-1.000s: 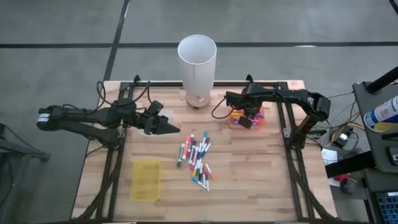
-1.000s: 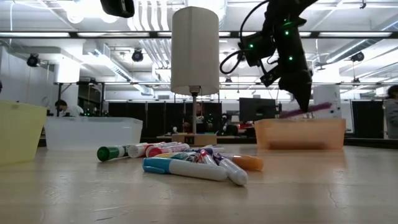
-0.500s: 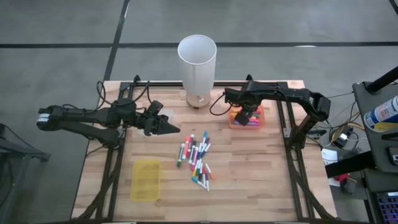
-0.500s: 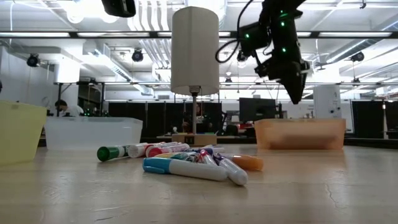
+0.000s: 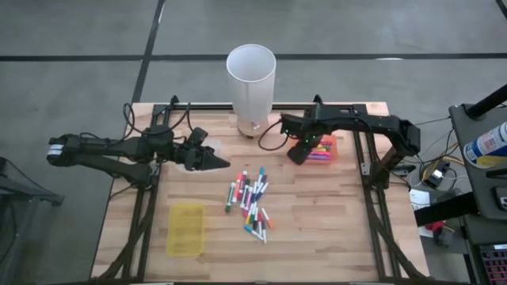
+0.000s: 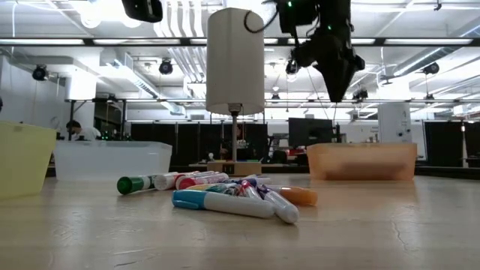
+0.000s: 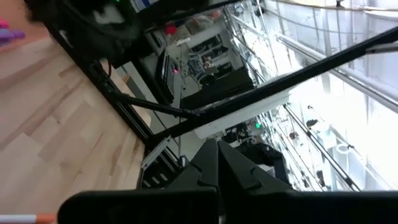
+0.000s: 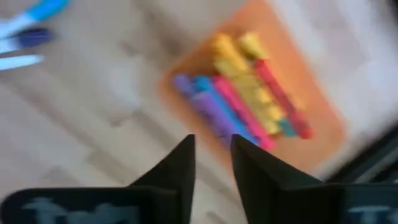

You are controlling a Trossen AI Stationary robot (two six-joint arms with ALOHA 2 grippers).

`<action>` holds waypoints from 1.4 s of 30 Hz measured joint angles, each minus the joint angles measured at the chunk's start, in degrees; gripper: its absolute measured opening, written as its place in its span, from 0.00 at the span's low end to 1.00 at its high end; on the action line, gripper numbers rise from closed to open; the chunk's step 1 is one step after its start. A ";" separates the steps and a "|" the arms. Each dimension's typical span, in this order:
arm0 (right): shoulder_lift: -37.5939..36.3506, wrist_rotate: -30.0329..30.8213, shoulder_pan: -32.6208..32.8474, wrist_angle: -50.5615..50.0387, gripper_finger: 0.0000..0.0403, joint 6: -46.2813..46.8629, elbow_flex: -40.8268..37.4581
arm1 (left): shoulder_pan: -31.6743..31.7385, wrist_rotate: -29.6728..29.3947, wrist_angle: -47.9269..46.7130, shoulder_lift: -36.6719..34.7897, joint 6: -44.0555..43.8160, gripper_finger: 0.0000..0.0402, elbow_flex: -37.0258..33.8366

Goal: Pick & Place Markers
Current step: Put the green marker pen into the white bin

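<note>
The table (image 5: 317, 229) is pale wood planking on a dark frame. At its centre lies a loose heap of markers (image 5: 252, 204): short thin pens, many white-barrelled with pink, green, blue and red caps. In the low view the heap overlaps so that single pens behind the front one are hard to separate. More markers lie packed side by side in the small orange tray (image 5: 327, 155) at about two o'clock from the heap; the right wrist view shows yellow, red, pink, blue and purple ones there, blurred. A translucent yellow tray (image 5: 186, 229) sits at eight o'clock. A tall white cylinder (image 5: 251, 77), matte and open-topped, stands at twelve o'clock on the far edge.

The right gripper (image 5: 296, 153) hangs just beside the orange tray's inner edge, raised above it; its dark tapered fingers stand slightly apart with nothing between them. The left gripper (image 5: 215, 163) waits at ten o'clock from the heap, fingers pressed together to a point, empty.
</note>
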 joint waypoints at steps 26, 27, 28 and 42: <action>-15.13 3.20 25.44 45.58 0.02 -14.54 -11.17 | -0.37 -19.97 -27.29 7.84 -6.80 0.00 -0.02; -17.40 3.22 25.43 47.39 0.02 -14.48 -13.14 | -0.37 -20.05 -27.01 8.86 -8.00 0.00 -0.02; -19.49 3.37 25.39 49.12 0.02 -14.35 -15.02 | -0.37 -20.06 -26.95 9.92 -9.26 0.00 -0.02; -45.09 3.74 25.43 60.41 0.02 -11.95 -35.41 | -2.99 -18.58 -20.03 22.87 -20.79 0.21 4.82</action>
